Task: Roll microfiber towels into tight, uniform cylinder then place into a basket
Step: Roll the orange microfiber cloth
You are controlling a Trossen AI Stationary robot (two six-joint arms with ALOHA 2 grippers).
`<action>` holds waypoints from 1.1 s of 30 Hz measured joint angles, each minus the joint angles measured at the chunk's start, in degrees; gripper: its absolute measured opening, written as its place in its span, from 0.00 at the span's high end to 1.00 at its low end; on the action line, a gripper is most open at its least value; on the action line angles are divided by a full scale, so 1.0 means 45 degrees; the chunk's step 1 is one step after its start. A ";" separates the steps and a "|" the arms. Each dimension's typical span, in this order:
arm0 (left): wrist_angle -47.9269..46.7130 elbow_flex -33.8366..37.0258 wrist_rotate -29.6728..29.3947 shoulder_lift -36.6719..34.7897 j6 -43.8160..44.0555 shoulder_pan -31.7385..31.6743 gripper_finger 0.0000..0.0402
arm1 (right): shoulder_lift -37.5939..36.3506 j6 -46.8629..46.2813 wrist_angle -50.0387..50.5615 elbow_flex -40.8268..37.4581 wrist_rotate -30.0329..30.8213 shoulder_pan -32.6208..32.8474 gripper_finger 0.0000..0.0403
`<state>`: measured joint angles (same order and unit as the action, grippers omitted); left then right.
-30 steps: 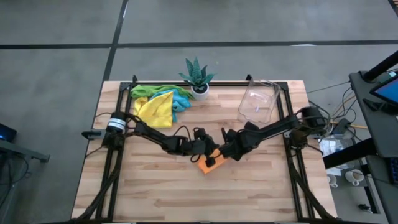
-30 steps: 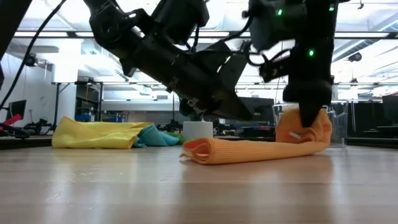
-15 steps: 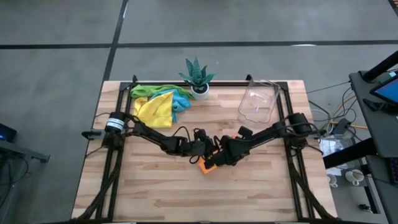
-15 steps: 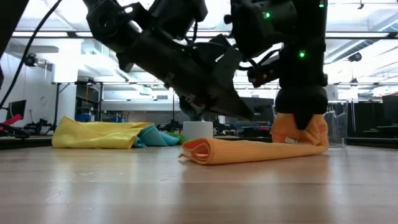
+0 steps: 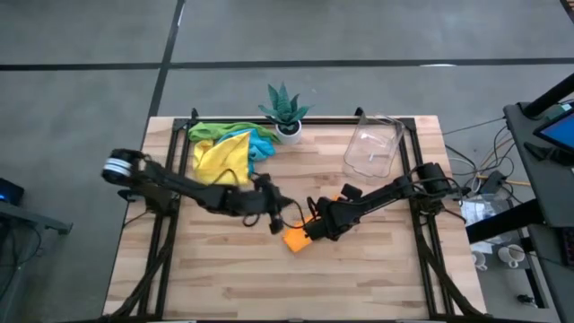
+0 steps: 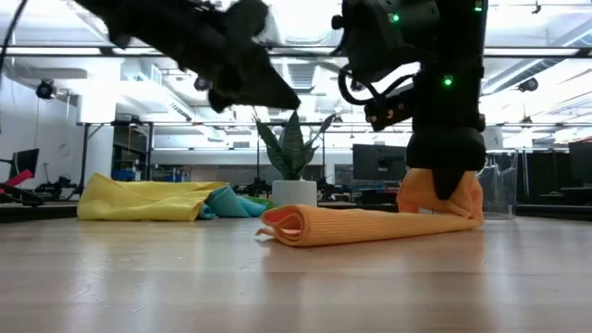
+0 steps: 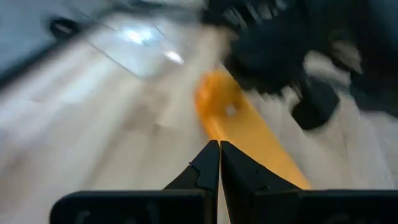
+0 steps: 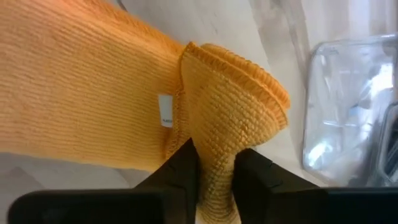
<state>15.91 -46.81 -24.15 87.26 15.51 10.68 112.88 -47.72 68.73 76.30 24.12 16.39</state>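
Orange towel [image 6: 370, 224] rolled on wooden table [image 6: 296, 287], lab room behind

orange towel [image 6: 370, 225] lies rolled long across the wooden surface [image 6: 296, 282], one end bunched up under the right gripper [image 6: 446, 185], which pinches that raised fold. left gripper [image 6: 268, 88] hangs above, clear of the roll. behind: yellow towel [image 6: 148, 200], a blue one [image 6: 227, 202], potted plant [image 6: 294, 157].

Bright overhead lighting, left wrist view motion-blurred
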 joint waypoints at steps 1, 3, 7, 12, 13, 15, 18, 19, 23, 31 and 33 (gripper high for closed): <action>0.0326 0.0365 -0.0195 -0.0355 0.0121 0.0000 1.00 | 0.0000 -0.0013 -0.0212 -0.0006 -0.0006 -0.0003 0.79; 0.0946 0.1006 -0.0322 -0.0877 0.0149 0.0000 1.00 | 0.0000 0.0041 -0.0499 -0.0020 -0.0015 -0.0003 0.76; 0.1562 0.1696 -0.0337 -0.1519 0.0185 0.0000 1.00 | 0.0000 0.0160 -0.1067 0.0014 -0.0061 -0.0003 0.71; 0.1477 0.1844 -0.0379 -0.1616 0.0190 0.0000 1.00 | 0.0000 0.0352 -0.1844 -0.0004 -0.1024 -0.0003 0.65; 0.1525 0.1841 -0.0376 -0.1586 0.0188 0.0000 1.00 | 0.0000 0.0386 -0.2004 -0.0011 -0.1193 0.0002 0.64; 0.1526 0.1851 -0.0376 -0.1568 0.0188 0.0000 1.00 | 0.0000 0.0528 -0.2324 -0.0020 -0.1373 0.0041 0.63; 0.1555 0.1856 -0.0376 -0.1568 0.0188 -0.0005 1.00 | 0.0000 0.0665 -0.2651 -0.0020 -0.1503 0.0080 0.62; 0.1621 0.1872 -0.0376 -0.1568 0.0185 -0.0005 1.00 | 0.0000 0.0735 -0.2754 -0.0020 -0.1595 0.0080 0.62; 0.1699 0.1889 -0.0376 -0.1564 0.0178 -0.0010 1.00 | 0.0000 0.0950 -0.3244 -0.0035 -0.1846 0.0080 0.62; 0.2017 0.1914 -0.0376 -0.1295 0.0144 -0.0019 1.00 | -0.0020 0.1413 -0.3435 0.0034 -0.1759 0.0080 0.62; 0.2397 0.1912 -0.0376 -0.0998 0.0134 -0.0026 1.00 | -0.0091 0.1696 -0.3459 0.0082 -0.1745 0.0080 0.62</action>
<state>26.69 -38.20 -25.85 82.77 16.12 10.56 112.47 -40.09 53.17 76.66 16.27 16.75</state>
